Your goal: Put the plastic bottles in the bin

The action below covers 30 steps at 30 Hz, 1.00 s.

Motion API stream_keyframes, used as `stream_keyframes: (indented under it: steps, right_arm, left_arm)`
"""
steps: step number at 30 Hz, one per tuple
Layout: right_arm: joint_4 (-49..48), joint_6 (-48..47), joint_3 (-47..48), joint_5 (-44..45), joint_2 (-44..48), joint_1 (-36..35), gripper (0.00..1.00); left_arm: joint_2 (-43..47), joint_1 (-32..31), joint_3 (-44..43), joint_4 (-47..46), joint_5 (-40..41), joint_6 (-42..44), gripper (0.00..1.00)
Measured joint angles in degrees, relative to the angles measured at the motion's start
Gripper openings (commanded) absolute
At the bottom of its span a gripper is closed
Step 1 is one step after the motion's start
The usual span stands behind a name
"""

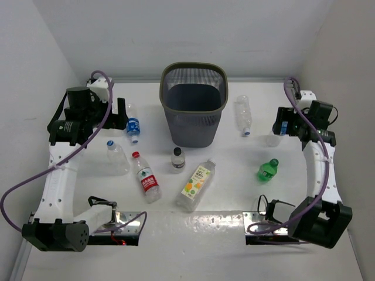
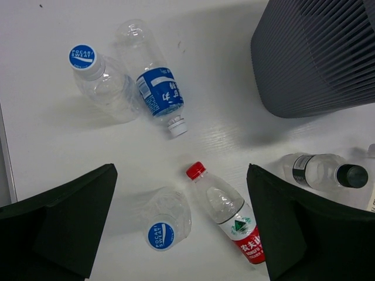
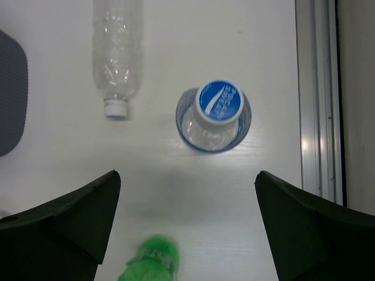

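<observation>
- Table point(image 1: 246, 196), white, carries everything; every bottle in view sits on it, outside the bin.
- Bin point(image 1: 193, 126) stands upright at the far middle, between the two arms.
- Left gripper point(image 2: 181, 175) hangs left of the bin, jaws spread wide, gripping nothing, above a cluster of bottles.
- Right gripper point(image 3: 187, 175) hangs well right of the bin, jaws likewise spread and empty.
- Yellow-label bottle point(image 1: 196, 185) lies in front of the bin, cap toward it.
- Red-label bottle point(image 1: 146, 177) lies just left of that one, red cap pointing away from the arm bases.
- Clear bottle point(image 1: 243, 115) lies just right of the bin, cap toward the near edge.
- Blue-label bottle point(image 2: 155, 88) lies left of the bin, white cap toward the red cap.
- Far Pocari bottle point(image 2: 102, 82) stands against the blue-label bottle's outer side.
- Near Pocari bottle point(image 2: 167, 219) stands just left of the red-label bottle.
- Blue-cap bottle point(image 3: 214, 117) stands upright near the table's right edge, beside the clear bottle's cap.
- Green bottle point(image 1: 267, 170) sits nearer the arm bases than the right gripper, apart from the rest.
- Black-cap bottle point(image 1: 177, 159) sits just in front of the bin.
</observation>
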<state>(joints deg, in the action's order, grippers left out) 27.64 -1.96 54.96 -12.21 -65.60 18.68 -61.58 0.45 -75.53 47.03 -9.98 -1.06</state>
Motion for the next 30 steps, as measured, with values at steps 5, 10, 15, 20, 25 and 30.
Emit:
stream_keyframes:
  steps: [5, 10, 15, 20, 25, 30]
  right_arm:
    - [-7.50, 0.11, -0.02, -0.68, -5.16, 0.07, 0.91]
    - [-11.76, 0.37, -0.02, -1.86, -9.97, 0.04, 0.82]
    - [-14.71, 0.46, -0.02, -2.03, -12.17, 0.07, 0.63]
    - [-16.17, -0.15, -0.02, -1.97, -13.00, 0.11, 0.24]
    - [-16.20, -0.61, -0.02, -1.73, -12.46, 0.26, 0.00]
    - [-12.15, -0.39, 1.36, -2.27, -7.65, 0.33, 0.00]
  left_arm:
    - [-2.23, 0.02, 0.07, -1.51, -0.63, 0.20, 1.00]
    - [-4.50, 0.02, 0.92, -2.60, -1.05, 0.37, 1.00]
    - [-5.20, 0.02, 0.92, -3.02, -1.46, 0.37, 1.00]
    - [-5.22, 0.02, 0.92, -3.02, -1.70, 0.52, 1.00]
    - [-5.18, 0.02, 0.92, -3.02, -1.79, 1.03, 1.00]
    - [-3.96, 0.02, 0.94, -2.99, -2.29, 3.06, 1.00]
